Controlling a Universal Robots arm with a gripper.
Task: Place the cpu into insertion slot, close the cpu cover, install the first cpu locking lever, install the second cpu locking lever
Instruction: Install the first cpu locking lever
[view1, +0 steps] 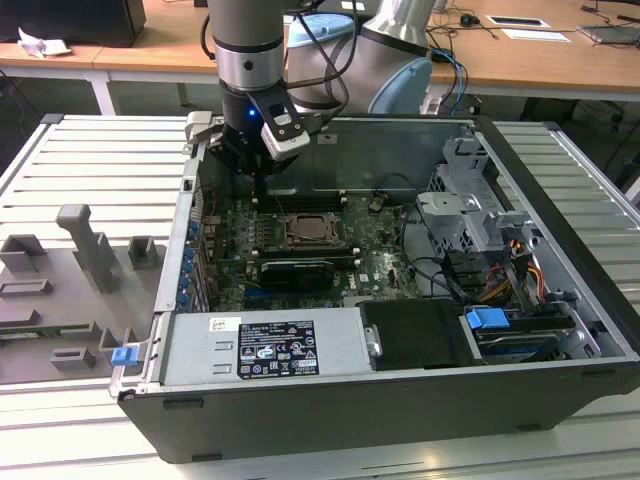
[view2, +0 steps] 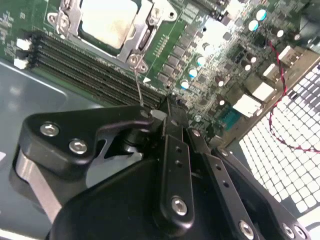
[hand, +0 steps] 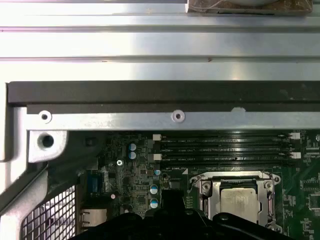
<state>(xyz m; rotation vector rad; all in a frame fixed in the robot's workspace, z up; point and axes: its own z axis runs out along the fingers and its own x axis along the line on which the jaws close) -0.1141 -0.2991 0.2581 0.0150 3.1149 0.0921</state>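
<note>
Work with gripper (view2: 169, 106) closed, fingertips together (nothing clamped). Confirm cpu (view2: 107, 20) seated ahead of gripper under lowered cpu cover (view2: 136, 40). Press thin locking lever (view2: 138, 82), just before fingertips, steadily, avoiding sideways slip.

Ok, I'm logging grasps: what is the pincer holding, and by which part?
The pincer appears shut on nothing, with the thin cpu locking lever just beside its fingertips.

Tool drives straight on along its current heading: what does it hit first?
Probably the green circuit board by the end of the memory slots. The thin metal lever stands right beside the tool tip, so it might touch that first; depth is unclear.
</note>
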